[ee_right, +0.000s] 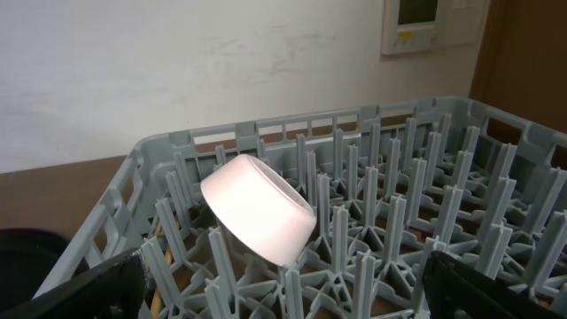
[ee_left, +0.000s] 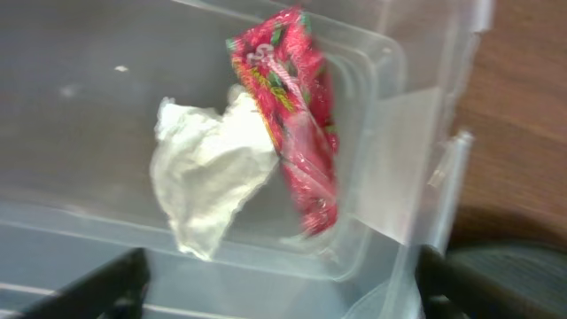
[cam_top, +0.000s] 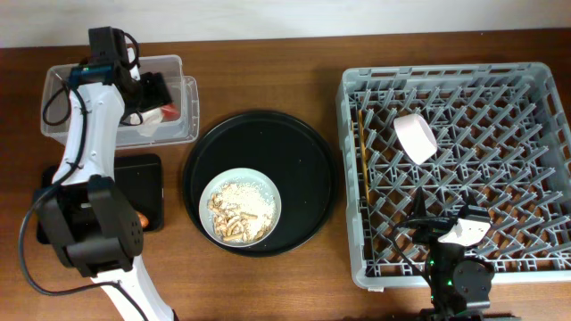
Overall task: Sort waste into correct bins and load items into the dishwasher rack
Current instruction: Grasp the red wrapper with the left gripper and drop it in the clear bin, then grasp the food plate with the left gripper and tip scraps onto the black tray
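Red wrapper (ee_left: 297,133) and crumpled white napkin (ee_left: 208,173) lie together as sorted rubbish in the clear tub (ee_left: 89,53) at the tabletop's far left corner, beneath the left gripper (cam_top: 153,96), jaws spread and empty, while the right gripper (ee_right: 288,288) hovers open over the grey rack (ee_right: 177,146), facing a tipped pale cup (ee_right: 259,217).

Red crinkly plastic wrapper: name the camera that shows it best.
Left wrist: the red crinkly plastic wrapper is large and central, beside the crumpled white napkin. Overhead shows only a small red speck; right wrist shows none of it.

wrapper (ee_left: 292,115) in tub (ee_left: 390,106), cup (cam_top: 416,136) in rack (cam_top: 446,73)
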Motion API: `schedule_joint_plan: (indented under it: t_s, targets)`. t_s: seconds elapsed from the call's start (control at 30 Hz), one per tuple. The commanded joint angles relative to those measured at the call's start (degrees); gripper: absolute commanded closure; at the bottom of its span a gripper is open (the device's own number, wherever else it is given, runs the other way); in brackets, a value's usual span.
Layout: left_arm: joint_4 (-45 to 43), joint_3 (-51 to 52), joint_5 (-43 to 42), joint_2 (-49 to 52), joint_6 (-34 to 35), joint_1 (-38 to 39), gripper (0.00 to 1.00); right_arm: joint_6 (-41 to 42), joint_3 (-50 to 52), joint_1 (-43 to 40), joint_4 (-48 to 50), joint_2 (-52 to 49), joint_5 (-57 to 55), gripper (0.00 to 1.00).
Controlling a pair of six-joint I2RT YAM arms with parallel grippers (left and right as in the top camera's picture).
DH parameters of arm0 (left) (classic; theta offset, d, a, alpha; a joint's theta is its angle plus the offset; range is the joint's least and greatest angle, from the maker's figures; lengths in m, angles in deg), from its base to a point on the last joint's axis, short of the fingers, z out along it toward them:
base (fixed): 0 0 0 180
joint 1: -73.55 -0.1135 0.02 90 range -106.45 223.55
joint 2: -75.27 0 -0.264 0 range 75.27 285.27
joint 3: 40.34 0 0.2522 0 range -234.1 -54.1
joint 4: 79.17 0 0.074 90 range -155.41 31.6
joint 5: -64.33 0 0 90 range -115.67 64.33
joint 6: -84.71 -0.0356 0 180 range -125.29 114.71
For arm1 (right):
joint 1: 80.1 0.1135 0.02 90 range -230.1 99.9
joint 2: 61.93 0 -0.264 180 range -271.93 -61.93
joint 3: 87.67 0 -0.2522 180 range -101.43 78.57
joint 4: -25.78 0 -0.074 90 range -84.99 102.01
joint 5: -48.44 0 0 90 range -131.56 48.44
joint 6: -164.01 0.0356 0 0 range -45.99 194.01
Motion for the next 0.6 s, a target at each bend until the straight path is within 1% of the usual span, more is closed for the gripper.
schedule_joint_plan:
  t_s: [0.0,0.07,0.1,0.13,0.17,0.2,0.23,0.27,0.3,0.33,0.37,0.4,0.43,0.47,0.5,0.57]
  targets:
    - [8.5,-7.3,-8.7,-3.8,0.1,0.2,0.01,0.2,0.3,-0.5,-0.5,0.3,-0.1,0.02]
    - [15.1,-8.3,-10.2,-7.3,0.0,2.1,0.01,0.2,0.3,-0.5,-0.5,0.3,-0.1,0.02]
    - [18.5,-8.3,-10.2,-8.3,-1.3,4.0,0.01,0.2,0.3,-0.5,-0.5,0.3,-0.1,0.02]
    - [23.3,-8.3,-10.0,-9.4,-2.3,7.4,0.01,0.2,0.3,-0.5,-0.5,0.3,-0.1,0.02]
    - [25.6,-8.3,-10.0,-9.7,-2.5,10.2,0.01,0.2,0.3,-0.5,-0.5,0.3,-0.1,0.02]
    - [27.6,-8.2,-10.0,-9.8,-2.6,14.8,0.01,0.2,0.3,-0.5,-0.5,0.3,-0.1,0.02]
    - [27.7,-7.8,-10.0,-9.8,-2.6,17.6,0.01,0.2,0.3,-0.5,-0.5,0.3,-0.1,0.02]
    - [27.6,-7.2,-10.0,-9.8,-2.6,22.7,0.01,0.2,0.3,-0.5,-0.5,0.3,-0.1,0.02]
    - [27.6,-6.6,-9.9,-9.8,-3.7,25.8,0.01,0.2,0.3,-0.5,-0.5,0.3,-0.1,0.02]
    - [27.6,-5.8,-8.3,-9.8,-3.8,29.2,0.02,0.2,0.3,-0.5,-0.5,0.3,-0.1,0.02]
    - [27.5,-4.5,-4.3,-9.8,-2.9,32.1,0.11,0.2,0.3,-0.5,-0.5,0.3,-0.1,0.02]
    - [27.6,-2.6,3.7,-9.8,2.4,35.5,0.21,0.2,0.3,-0.5,-0.5,0.3,-0.1,0.02]
    - [27.2,0.2,9.8,-9.8,7.4,38.9,0.25,0.2,0.3,-0.5,-0.5,0.3,-0.1,0.02]
    - [25.7,3.4,11.7,-9.8,9.1,41.9,0.27,0.2,0.3,-0.5,-0.5,0.3,-0.1,0.02]
    - [22.0,9.0,11.8,-9.8,10.2,45.7,0.32,0.2,0.3,-0.5,-0.5,0.3,-0.1,0.02]
    - [18.2,14.5,11.8,-9.8,11.8,47.6,0.37,0.2,0.3,-0.5,-0.5,0.3,-0.1,0.02]
